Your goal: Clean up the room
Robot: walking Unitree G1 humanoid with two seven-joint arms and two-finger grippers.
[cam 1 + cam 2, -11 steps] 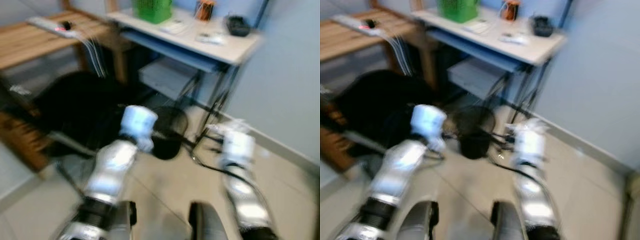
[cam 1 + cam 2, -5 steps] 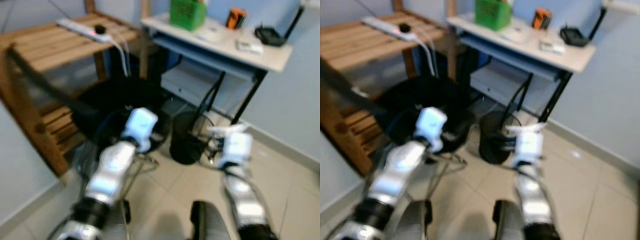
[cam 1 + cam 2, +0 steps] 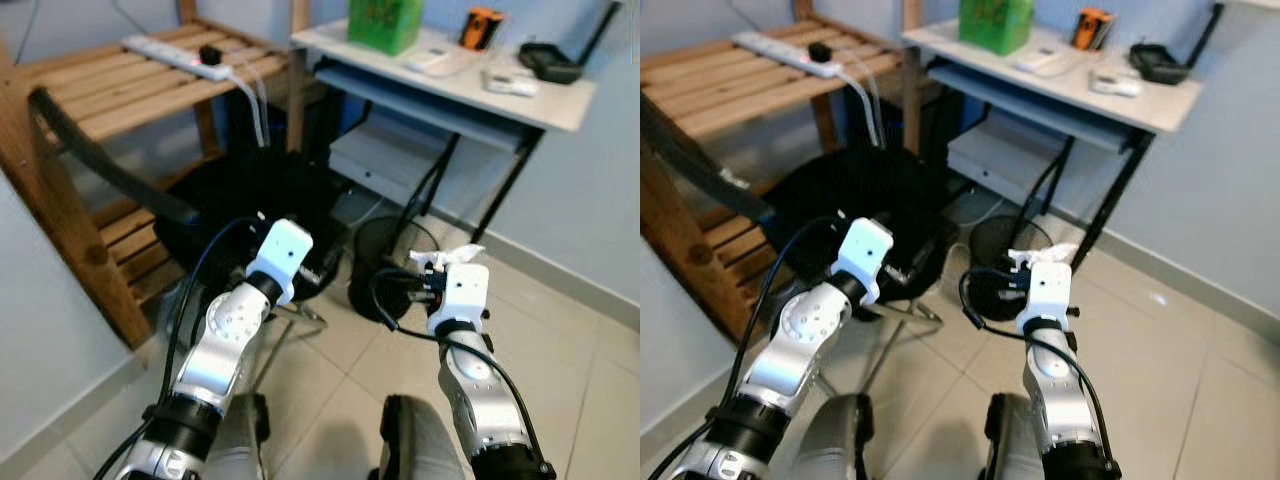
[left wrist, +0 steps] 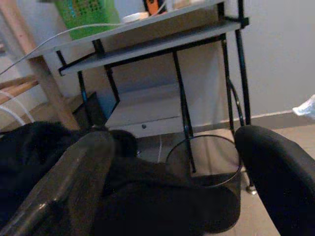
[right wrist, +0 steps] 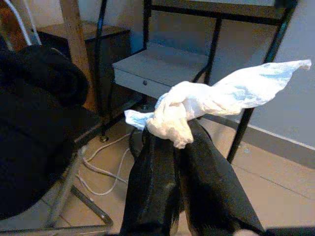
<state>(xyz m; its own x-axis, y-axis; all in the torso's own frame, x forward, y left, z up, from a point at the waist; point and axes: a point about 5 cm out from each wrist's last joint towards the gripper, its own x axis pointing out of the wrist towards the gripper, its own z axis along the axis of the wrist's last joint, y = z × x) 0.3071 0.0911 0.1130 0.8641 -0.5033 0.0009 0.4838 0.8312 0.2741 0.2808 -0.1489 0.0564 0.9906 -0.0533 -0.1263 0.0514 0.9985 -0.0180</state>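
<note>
- Now, eye views: right pincer (image 3: pixel 440 262) w/ crumpled tissue (image 3: pixel 442 257) near mesh bin (image 3: pixel 392 268), under counter (image 3: pixel 520 98).
- Left wrist: left pincer (image 4: pixel 172 172) fingers apart, holding nothing.
- Right wrist: clamped on tissue; loose tail could snag, miss bin on release.

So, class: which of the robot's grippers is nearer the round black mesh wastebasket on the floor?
The right gripper, shut on a crumpled white tissue, hangs near the black mesh wastebasket. The left gripper is further off, over the black chair beside it.
</note>
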